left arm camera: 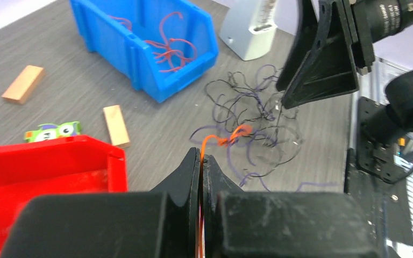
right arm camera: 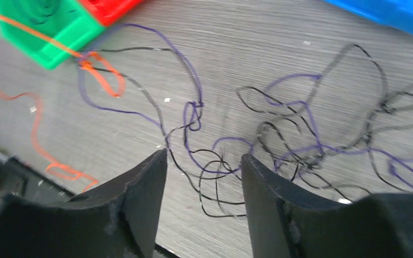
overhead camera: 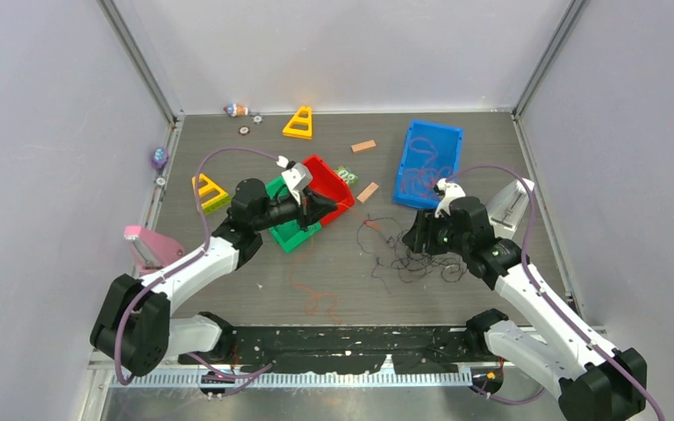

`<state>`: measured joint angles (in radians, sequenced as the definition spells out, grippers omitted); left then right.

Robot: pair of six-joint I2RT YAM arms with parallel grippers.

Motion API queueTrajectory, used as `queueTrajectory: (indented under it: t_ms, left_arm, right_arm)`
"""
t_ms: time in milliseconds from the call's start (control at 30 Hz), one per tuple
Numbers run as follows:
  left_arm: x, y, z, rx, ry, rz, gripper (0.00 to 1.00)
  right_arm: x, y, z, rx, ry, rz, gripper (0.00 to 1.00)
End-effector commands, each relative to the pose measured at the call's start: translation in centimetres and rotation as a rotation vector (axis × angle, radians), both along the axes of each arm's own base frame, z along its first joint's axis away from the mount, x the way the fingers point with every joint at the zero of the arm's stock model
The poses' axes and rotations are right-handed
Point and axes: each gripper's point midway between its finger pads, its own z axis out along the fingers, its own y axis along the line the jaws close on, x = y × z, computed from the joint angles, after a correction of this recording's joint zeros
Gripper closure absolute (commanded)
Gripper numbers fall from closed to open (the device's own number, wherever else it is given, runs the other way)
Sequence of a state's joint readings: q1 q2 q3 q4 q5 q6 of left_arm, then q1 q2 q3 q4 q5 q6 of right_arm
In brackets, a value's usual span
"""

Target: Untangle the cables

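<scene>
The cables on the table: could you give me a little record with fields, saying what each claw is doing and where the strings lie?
tangle of black and purple cables: lying on the table between the two arms
left gripper: shut on the orange cable, which runs from its tips into the tangle
right gripper: open, jaws apart low over the tangle, holding nothing
blue bin: holds loose red cables
task state: not yet untangled
</scene>
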<state>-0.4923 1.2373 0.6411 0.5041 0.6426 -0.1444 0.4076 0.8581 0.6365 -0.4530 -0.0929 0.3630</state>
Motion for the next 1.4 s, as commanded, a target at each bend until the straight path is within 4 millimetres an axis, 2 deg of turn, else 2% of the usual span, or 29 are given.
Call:
queueTrajectory:
  t_ms: [0,133,367,500,667,800,867,900,967,1033,1100,1233,1367]
  left_arm:
    - [-1.4,-1.7,2.0,-0.022,-0.011,-0.121,1.0]
    - [-1.5,-1.8,1.7,-0.003,0.004,-0.117,1.0]
    - [-1.3,-1.0,-0.5,0.08,0.123,-0.054,1.0]
    - [-1.5,-0.8,-1.3,0.088,0.13,-0.052,1.0]
    - [-1.5,-0.7,-1.4,0.09,0.128,-0.043,1.0]
    - [-1.5,-0.7,-1.5,0.093,0.135,-0.041,1.0]
    - [-1.5,-0.6,-1.7,0.098,0.143,-0.041,0.99]
    - [-1.5,-0.6,-1.8,0.1,0.145,-0.039,0.94]
    - [-1.3,-0.4,-2.1,0.112,0.152,-0.022,0.65]
    - [-1.4,-0.2,-2.3,0.129,0.129,-0.006,0.43]
    - [-1.5,-0.3,-2.1,0.147,0.078,0.001,0.32]
    - [-1.7,-1.7,-1.4,0.193,0.011,-0.044,0.35]
    - [-2.2,-4.4,-1.5,0.241,-0.013,-0.152,0.48]
  right_arm:
    - [-0.2,4.0,3.4,0.147,-0.126,0.231,0.38]
    - [-0.1,4.8,2.7,0.152,-0.104,0.274,0.32]
    - [1.5,4.5,1.4,0.109,-0.082,0.235,0.3]
    - [1.7,5.8,0.8,0.132,-0.055,0.279,0.31]
    - [1.4,7.7,0.5,0.137,-0.047,0.333,0.33]
    - [1.9,8.3,-0.3,0.123,-0.031,0.329,0.43]
    - [2.2,8.7,-0.5,0.128,-0.032,0.328,0.51]
    - [2.3,8.8,-0.5,0.131,-0.032,0.321,0.69]
    - [2.6,8.9,0.0,0.137,-0.039,0.309,0.9]
    - [2.6,8.8,0.9,0.139,-0.06,0.306,0.94]
    - [2.5,8.6,1.9,0.136,-0.079,0.314,0.95]
    - [1.6,8.9,2.4,0.136,-0.055,0.364,0.95]
    - [1.0,9.0,2.8,0.146,-0.048,0.39,0.95]
